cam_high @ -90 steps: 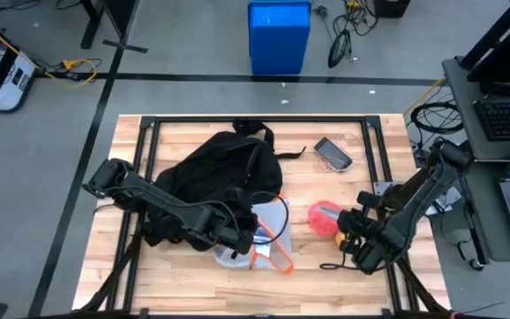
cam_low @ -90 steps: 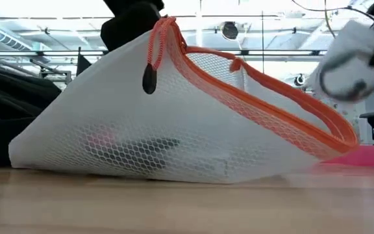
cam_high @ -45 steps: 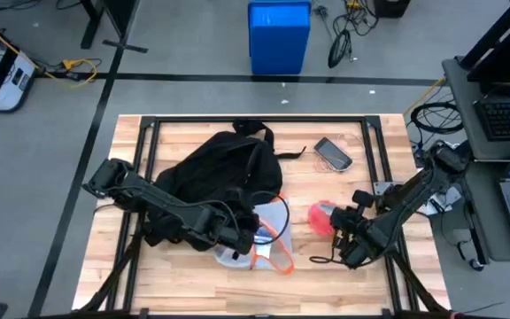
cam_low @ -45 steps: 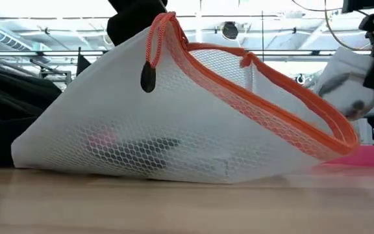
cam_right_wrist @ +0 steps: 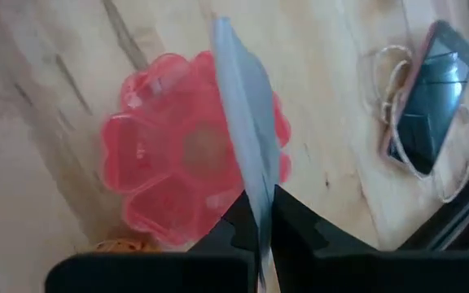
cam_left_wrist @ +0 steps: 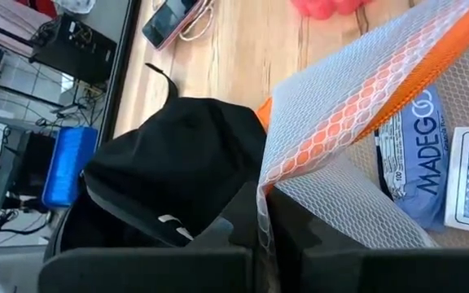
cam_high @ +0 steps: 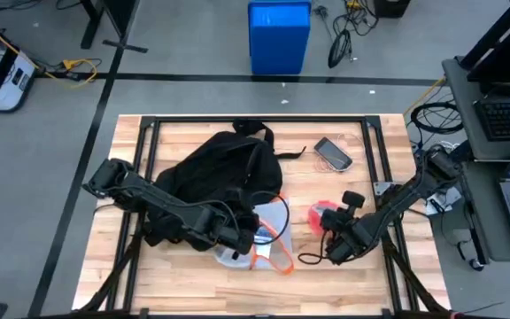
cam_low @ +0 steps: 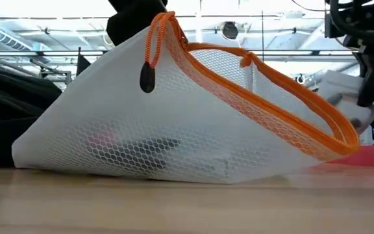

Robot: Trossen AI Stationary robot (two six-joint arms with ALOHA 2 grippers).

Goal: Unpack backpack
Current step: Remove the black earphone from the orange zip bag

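My left end effector (cam_left_wrist: 260, 236) clenches the mesh pouch (cam_high: 264, 237) near the backpack (cam_high: 224, 168) at desk centre; my right end effector (cam_right_wrist: 259, 232) pinches a thin sheet. I'd pull gently.

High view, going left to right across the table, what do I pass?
Backpack → mesh pouch held by the left gripper → pink flower-shaped box → right gripper, shut on a thin light sheet. The phone lies farther back.
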